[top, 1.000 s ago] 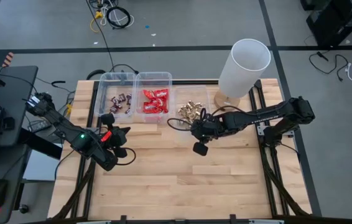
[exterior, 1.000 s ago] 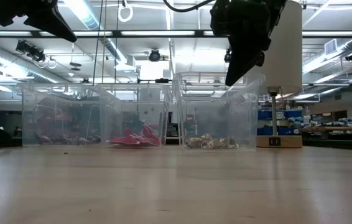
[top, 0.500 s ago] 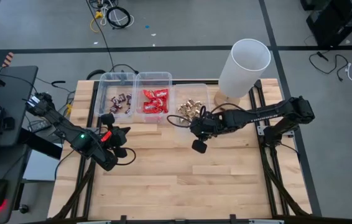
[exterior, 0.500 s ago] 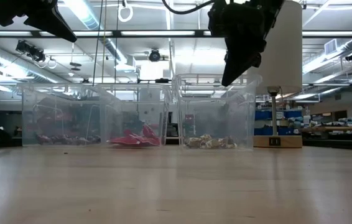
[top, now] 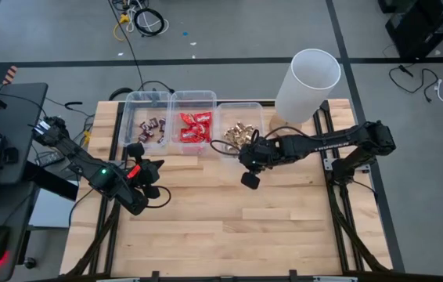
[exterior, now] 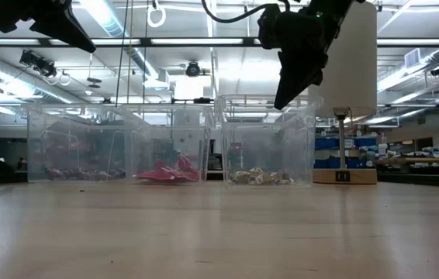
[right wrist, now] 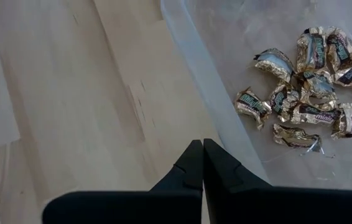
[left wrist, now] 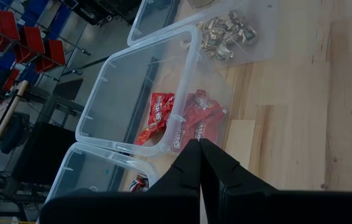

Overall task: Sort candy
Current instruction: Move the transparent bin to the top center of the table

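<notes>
My right gripper (top: 250, 179) has slid toward the bins, jaws pressed together, empty. Gold-foil candy (right wrist: 310, 84) lies sorted inside its bin (right wrist: 191, 59): light, crinkly, slippery; best pinched across the middle.

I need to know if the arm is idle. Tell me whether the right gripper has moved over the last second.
Yes. In the high view the right gripper has edged toward the gold-candy bin, away from the table's near edge; it is shut.

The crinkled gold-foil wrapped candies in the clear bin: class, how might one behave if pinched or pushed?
The crinkled gold-foil wrapped candies look small, so probably light. Their creased wrappers would likely give and slip under a pinch. Lying flat, they should slide rather than roll.
</notes>
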`<state>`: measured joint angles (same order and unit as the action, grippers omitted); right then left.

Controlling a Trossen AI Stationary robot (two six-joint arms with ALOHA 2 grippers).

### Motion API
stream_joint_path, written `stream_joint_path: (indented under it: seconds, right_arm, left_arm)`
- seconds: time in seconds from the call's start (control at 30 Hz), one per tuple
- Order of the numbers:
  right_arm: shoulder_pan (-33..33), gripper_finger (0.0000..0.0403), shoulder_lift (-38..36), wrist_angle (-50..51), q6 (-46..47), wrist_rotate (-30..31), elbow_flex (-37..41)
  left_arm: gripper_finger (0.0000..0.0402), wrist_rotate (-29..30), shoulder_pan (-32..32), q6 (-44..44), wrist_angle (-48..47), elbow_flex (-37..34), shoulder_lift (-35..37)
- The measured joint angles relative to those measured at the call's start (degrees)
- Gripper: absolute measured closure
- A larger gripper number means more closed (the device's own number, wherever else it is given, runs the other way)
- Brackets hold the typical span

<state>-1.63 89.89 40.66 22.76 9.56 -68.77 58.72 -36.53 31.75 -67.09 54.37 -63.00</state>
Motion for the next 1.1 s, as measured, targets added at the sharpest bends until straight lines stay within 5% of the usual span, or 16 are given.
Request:
stream_joint_path:
  seconds: [1.1]
  right_arm:
    - [3.97,0.0403,0.00,-1.68,-3.71,0.00,0.00]
  left_arm:
    - [0.0401,0.01,0.00,0.00,0.00,-0.01,0.02]
